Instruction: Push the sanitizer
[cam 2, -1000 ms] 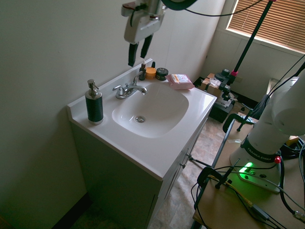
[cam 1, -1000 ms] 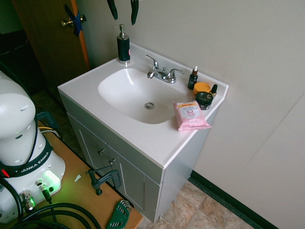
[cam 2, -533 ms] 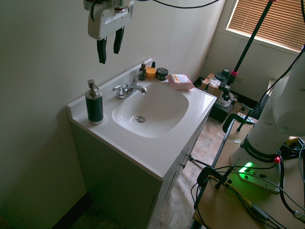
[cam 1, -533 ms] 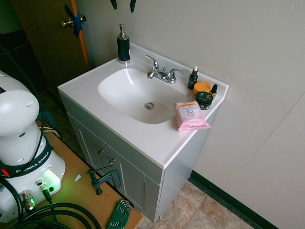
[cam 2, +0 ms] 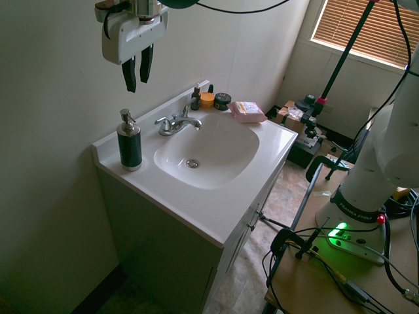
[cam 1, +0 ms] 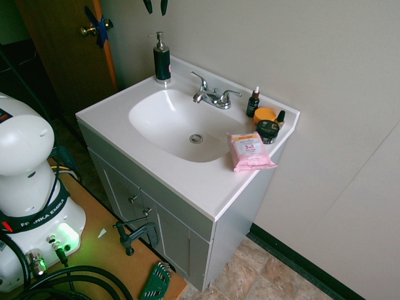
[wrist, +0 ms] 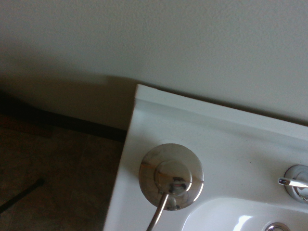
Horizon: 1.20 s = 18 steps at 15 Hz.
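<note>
daylight from the slatted window (cam 2: 373, 29) on the far side of the room from my claw (cam 2: 137, 73) lights the white vanity top (cam 1: 206, 181) evenly, with soft sheen in the basin. the wall behind my claw sits dimmer, greenish. directly below me the pump head (wrist: 171, 176) shows mirror glare, slightly soft; the floor beside it falls into deep shadow.

Both exterior cameras look down at the sink (cam 1: 181, 122) from opposite front corners, sharing the faucet (cam 2: 177, 122) and sanitizer (cam 1: 162, 59). The wrist camera looks straight down, close above the sanitizer's pump head.
</note>
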### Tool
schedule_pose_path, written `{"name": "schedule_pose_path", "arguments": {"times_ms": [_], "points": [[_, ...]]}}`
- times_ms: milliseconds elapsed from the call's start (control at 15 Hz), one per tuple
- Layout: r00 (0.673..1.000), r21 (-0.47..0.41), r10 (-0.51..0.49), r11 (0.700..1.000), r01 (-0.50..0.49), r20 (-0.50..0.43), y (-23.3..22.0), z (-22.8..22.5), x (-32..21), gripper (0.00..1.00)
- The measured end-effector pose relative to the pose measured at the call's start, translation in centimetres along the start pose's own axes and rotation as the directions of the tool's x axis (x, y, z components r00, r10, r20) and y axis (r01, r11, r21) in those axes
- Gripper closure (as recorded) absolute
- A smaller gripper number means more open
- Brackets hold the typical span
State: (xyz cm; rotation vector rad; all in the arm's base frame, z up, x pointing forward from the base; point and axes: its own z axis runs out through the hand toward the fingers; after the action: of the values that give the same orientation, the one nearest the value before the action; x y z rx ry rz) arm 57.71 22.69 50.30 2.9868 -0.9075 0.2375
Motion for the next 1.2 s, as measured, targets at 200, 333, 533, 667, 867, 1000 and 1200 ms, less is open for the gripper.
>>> {"name": "schedule_pose_path", "arguments": {"times_ms": [200, 333, 533, 667, 867, 1000, 1200], "points": [[1.000, -0.020, -0.009, 1.000, 0.009, -0.001, -1.5, 1.4, -0.9, 1.00], [1.000, -0.029, -0.008, 1.000, 0.008, -0.005, -2.1, 2.4, -0.5, 1.00], [1.000, -0.036, 0.003, 0.999, -0.003, 0.001, -2.6, 3.2, 0.7, 1.00], [1.000, -0.047, 0.003, 0.999, -0.002, 0.009, -2.9, 4.1, 0.9, 1.00], [1.000, -0.070, -0.003, 0.998, 0.004, 0.021, -3.2, 5.9, 0.6, 1.00], [1.000, -0.079, -0.005, 0.997, 0.007, 0.023, -3.4, 6.5, 0.4, 1.00], [1.000, -0.080, 0.000, 0.997, 0.002, 0.022, -3.3, 6.6, 0.5, 1.00]]}}
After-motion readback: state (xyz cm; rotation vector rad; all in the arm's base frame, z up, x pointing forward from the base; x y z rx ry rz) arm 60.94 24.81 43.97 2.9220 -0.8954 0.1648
